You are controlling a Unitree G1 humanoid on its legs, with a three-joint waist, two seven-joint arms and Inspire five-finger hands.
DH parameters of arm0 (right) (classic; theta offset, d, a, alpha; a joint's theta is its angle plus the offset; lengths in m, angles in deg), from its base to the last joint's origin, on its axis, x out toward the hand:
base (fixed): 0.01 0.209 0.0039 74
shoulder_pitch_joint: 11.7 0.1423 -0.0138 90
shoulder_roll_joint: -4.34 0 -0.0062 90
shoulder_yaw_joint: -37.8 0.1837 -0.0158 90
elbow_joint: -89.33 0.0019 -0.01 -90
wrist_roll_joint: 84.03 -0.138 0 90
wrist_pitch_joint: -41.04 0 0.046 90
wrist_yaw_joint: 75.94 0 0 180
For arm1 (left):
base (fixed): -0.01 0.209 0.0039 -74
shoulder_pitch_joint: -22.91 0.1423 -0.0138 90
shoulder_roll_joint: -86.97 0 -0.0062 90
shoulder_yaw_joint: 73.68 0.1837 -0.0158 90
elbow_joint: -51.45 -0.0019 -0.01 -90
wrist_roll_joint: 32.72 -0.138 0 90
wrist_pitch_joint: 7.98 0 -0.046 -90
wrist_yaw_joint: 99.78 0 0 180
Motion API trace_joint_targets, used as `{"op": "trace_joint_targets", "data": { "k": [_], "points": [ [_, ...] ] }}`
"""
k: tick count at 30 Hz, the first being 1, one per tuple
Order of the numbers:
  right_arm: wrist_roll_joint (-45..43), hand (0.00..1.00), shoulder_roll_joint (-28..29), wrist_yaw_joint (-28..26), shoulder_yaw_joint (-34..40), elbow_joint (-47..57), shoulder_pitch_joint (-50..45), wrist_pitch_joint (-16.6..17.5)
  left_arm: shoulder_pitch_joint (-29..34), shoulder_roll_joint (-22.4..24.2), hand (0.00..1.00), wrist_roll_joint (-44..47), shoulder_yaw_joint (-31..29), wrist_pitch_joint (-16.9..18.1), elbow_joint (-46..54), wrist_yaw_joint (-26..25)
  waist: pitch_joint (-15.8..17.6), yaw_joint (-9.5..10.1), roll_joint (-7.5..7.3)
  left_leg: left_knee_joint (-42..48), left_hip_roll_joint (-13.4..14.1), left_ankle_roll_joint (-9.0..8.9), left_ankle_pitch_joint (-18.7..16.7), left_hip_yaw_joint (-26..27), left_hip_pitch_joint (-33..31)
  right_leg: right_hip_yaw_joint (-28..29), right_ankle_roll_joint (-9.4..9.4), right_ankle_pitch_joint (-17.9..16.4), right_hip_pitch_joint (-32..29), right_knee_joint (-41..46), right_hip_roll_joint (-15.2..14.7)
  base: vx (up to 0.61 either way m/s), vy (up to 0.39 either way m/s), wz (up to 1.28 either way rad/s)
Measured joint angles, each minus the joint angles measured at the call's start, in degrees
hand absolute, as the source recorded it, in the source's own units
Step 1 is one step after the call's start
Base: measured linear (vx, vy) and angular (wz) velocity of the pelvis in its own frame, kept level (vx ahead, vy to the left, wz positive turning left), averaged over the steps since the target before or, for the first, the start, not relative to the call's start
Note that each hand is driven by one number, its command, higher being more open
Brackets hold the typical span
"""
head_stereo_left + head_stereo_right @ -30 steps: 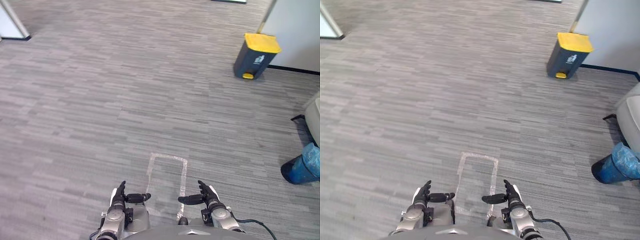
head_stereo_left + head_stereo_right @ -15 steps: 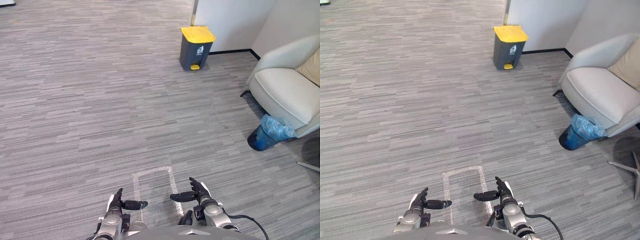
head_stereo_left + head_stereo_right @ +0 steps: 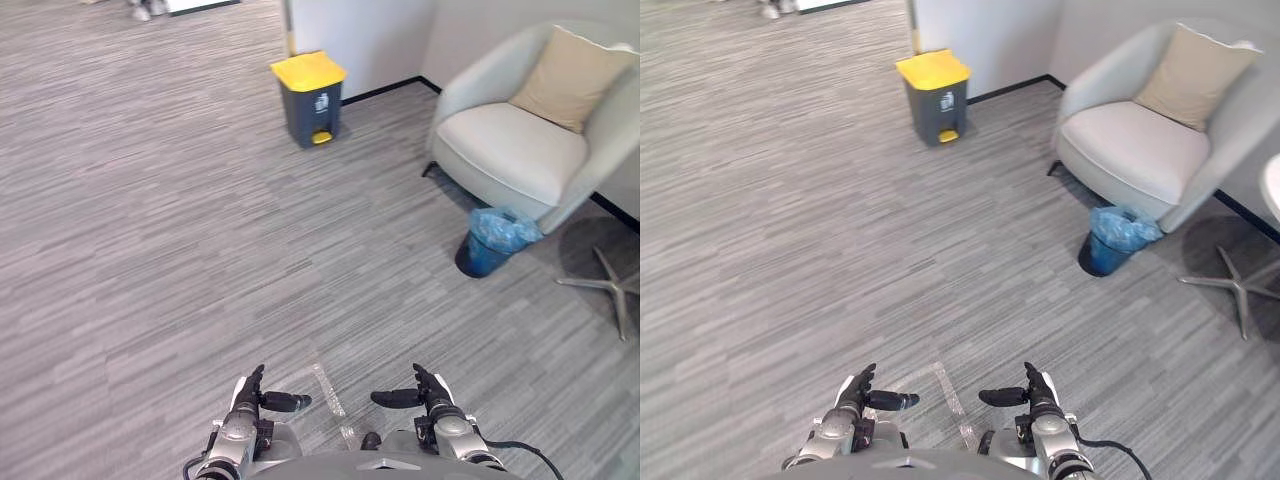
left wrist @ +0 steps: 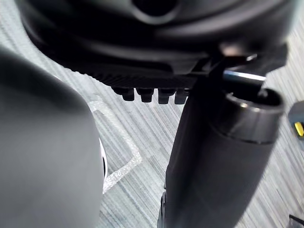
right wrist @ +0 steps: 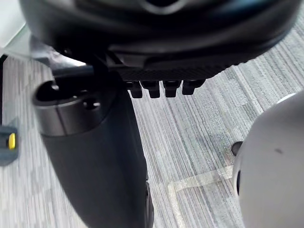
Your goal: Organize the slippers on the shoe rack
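The left hand (image 3: 245,402) at 7 o'clock and right hand (image 3: 432,395) at 5 are held with fingers straight, nothing grasped. On the yellow-lidded bin (image 3: 308,72) at 12, a white label (image 3: 321,101) is seen, unreadable.

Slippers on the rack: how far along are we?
Done: nothing visible. In hand: nothing; left hand and right hand are open and empty, low over grey floor. Ahead stand a yellow-lidded bin, an armchair and a blue-bagged basket. Left: likely the whole job, starting with finding slippers and rack.
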Motion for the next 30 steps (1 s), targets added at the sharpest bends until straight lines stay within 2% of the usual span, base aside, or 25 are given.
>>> {"op": "trace_joint_targets", "data": {
  "k": [1, 3, 5, 7, 9, 10, 11, 12, 14, 15, 16, 18, 22, 23, 25, 27, 28, 29, 30],
  "points": [
    [0.0, 1.00, -0.5, 0.0, 0.0, 0.0, 0.0, 0.0, 0.1, 0.3, 1.00, 0.3, 0.0, 0.0, -0.1, -0.2, -0.1, 0.09, 0.45, 0.2, -0.5, 1.07, 2.5, -0.9, 0.2, 1.4, 0.49, -0.1, -0.4, 0.4, 0.3, 0.12, 0.272, -1.00],
    [-0.1, 1.00, 0.2, 0.1, 0.1, -0.4, -0.4, -0.1, 0.1, -0.7, 1.00, 0.4, 0.6, 0.0, -0.2, -0.7, -0.4, -0.08, -1.74, -0.4, -2.1, 2.01, 1.8, 3.0, 2.3, 5.0, 2.54, -0.3, -0.8, 0.9, -1.9, 0.13, 0.276, -0.75],
    [0.0, 1.00, 0.9, -0.2, 0.0, -0.3, -0.9, -0.1, 0.1, -1.2, 1.00, 0.4, 0.5, -0.2, -0.6, -0.7, -0.9, 0.07, -2.82, -1.2, -3.1, 3.15, 1.2, 6.5, 3.8, 8.2, 3.69, 0.3, -1.6, 0.5, -3.1, 0.07, 0.219, -0.78],
    [0.0, 1.00, 1.1, -0.3, 0.0, -0.3, -0.9, -0.1, 0.0, -1.4, 1.00, 0.3, 0.5, -0.3, -1.2, -0.7, -1.1, 0.00, -3.14, -2.9, -3.9, 4.33, 0.9, 10.5, 5.7, 11.4, 4.59, 0.7, -2.8, 1.2, -4.1, 0.04, 0.188, -0.89],
    [0.0, 1.00, 0.7, -0.3, -0.4, -0.4, -0.7, -0.1, 0.1, -1.3, 1.00, 0.3, 0.6, -0.3, -1.3, -0.7, -1.0, 0.02, -2.90, -4.4, -4.0, 4.70, 0.8, 13.7, 7.3, 10.1, 4.97, 1.0, -4.4, 3.1, -4.9, 0.01, 0.101, -0.86],
    [0.1, 1.00, 0.6, -0.2, -0.4, -0.4, -0.5, -0.1, 0.2, -1.3, 1.00, 0.4, 0.5, -0.3, -1.4, -0.7, -0.9, -0.01, -2.62, -5.5, -3.8, 5.04, 1.0, 16.0, 8.3, 6.1, 4.68, 0.8, -5.4, 4.6, -6.3, 0.00, 0.052, -0.95],
    [0.1, 1.00, 0.5, -0.2, -0.5, -0.4, 0.0, -0.1, 0.3, -1.3, 1.00, 0.3, 0.6, -0.3, -1.5, -0.7, -0.9, -0.11, -2.53, -6.6, -3.7, 5.30, 1.1, 18.3, 9.4, -1.9, 3.25, -0.1, -6.3, 6.8, -8.5, 0.00, 0.015, -0.89],
    [0.1, 1.00, 0.4, -0.2, -0.4, -0.4, 0.1, -0.1, 0.3, -1.3, 1.00, 0.3, 0.6, -0.3, -1.8, -0.7, -0.9, -0.26, -2.38, -7.1, -3.6, 5.34, 1.2, 19.4, 10.1, -6.2, 2.74, -0.4, -6.2, 7.9, -9.8, 0.03, -0.030, -0.78],
    [0.2, 1.00, 0.0, -0.2, -0.5, -0.6, 0.0, 0.0, 0.3, -1.1, 1.00, 0.3, 0.6, -0.3, -2.3, -0.7, -1.0, -0.59, -2.26, -8.5, -2.8, 4.72, 1.5, 21.4, 12.0, -16.4, 2.08, 0.0, -5.9, 9.1, -11.4, 0.06, -0.080, -0.62],
    [0.1, 1.00, -0.3, -0.1, -0.4, -0.8, 0.2, 0.2, 0.2, -1.0, 1.00, 0.4, 0.5, -0.4, -2.6, -0.7, -1.1, -0.59, -1.66, -10.2, -2.4, 3.79, 2.2, 22.6, 12.8, -18.7, 1.13, 0.5, -6.0, 8.7, -10.3, 0.07, -0.085, -0.49],
    [0.1, 1.00, -0.5, -0.1, -0.4, -0.8, 0.2, 0.2, 0.2, -0.7, 1.00, 0.3, 0.5, -0.4, -2.6, -0.6, -1.2, -0.58, -1.33, -10.6, -2.1, 3.51, 2.5, 23.0, 12.8, -18.7, 0.93, 0.7, -6.0, 8.2, -9.6, 0.08, -0.109, -0.43],
    [0.2, 1.00, -0.8, 0.0, -0.5, -1.0, 0.4, 0.2, 0.2, -0.2, 1.00, 0.3, 0.5, -0.4, -2.6, -0.4, -1.4, -0.52, -0.79, -11.6, -1.3, 2.78, 3.3, 24.1, 12.8, -17.9, 0.35, 1.1, -6.4, 6.2, -7.9, 0.05, -0.083, -0.31],
    [0.2, 1.00, -1.1, 0.2, -0.5, -1.2, 0.2, 0.1, 0.3, 0.1, 1.00, 0.4, 0.4, -0.4, -2.3, -0.5, -1.6, -0.01, -0.10, -11.3, 0.7, 1.85, 4.6, 24.5, 12.3, -15.7, -0.57, 4.8, -4.8, -1.7, -3.5, 0.02, -0.091, -0.34],
    [0.1, 1.00, -1.1, 0.2, -0.4, -1.2, 0.0, 0.1, 0.3, 0.1, 1.00, 0.4, 0.4, -0.4, -2.2, -0.5, -1.5, -0.02, -0.04, -9.5, 1.3, 1.73, 4.8, 24.5, 11.9, -15.0, -0.77, 7.2, -3.0, -6.3, -2.0, -0.02, -0.087, -0.31],
    [0.1, 1.00, -1.1, 0.3, -0.4, -1.6, 0.0, 0.1, 0.3, 0.2, 1.00, 0.4, 0.0, -0.4, -2.1, -0.5, -1.4, 0.08, -0.12, -7.0, 1.9, 1.73, 4.8, 24.7, 11.6, -13.8, -1.01, 8.8, -1.6, -9.5, -0.9, -0.02, -0.102, -0.42],
    [0.1, 1.00, -1.0, 0.3, -0.6, -2.4, 0.1, 0.1, 0.3, 0.5, 1.00, 0.7, -2.0, -0.3, -1.1, -0.5, -0.9, 1.60, -0.42, 3.4, 3.7, 2.09, 3.8, 24.7, 8.2, -9.4, -1.69, 10.5, -0.4, -12.3, -0.4, -0.01, -0.043, -0.84],
    [0.1, 1.00, -1.1, 0.3, -0.6, -2.5, 0.2, 0.1, 0.3, 0.8, 1.00, 1.1, -2.4, -0.2, -1.0, -0.6, -0.7, 2.01, -0.31, 5.5, 3.8, 2.69, 2.7, 22.9, 7.2, -8.1, -1.73, 10.5, -0.5, -12.6, 0.0, -0.03, 0.002, -1.21],
    [0.0, 1.00, -1.8, 0.5, -0.3, -2.6, 0.2, 0.1, 0.3, 1.8, 1.00, 2.1, -3.1, -0.1, -0.5, -0.8, -0.2, 3.11, 1.34, 5.5, 2.0, 2.66, -1.3, 15.1, 6.5, -4.5, -1.80, 10.6, -0.6, -13.0, 1.1, -0.07, 0.049, -1.12],
    [0.0, 1.00, -2.1, 0.8, -0.3, -2.6, 0.2, 0.0, 0.4, 2.0, 1.00, 2.4, -3.4, -0.1, -0.3, -0.7, 0.0, 3.10, 1.78, 4.7, 1.1, 2.69, -2.2, 12.1, 6.1, -3.1, -1.78, 10.7, -0.6, -13.0, 1.4, -0.08, 0.082, -1.27]
  ]
}}
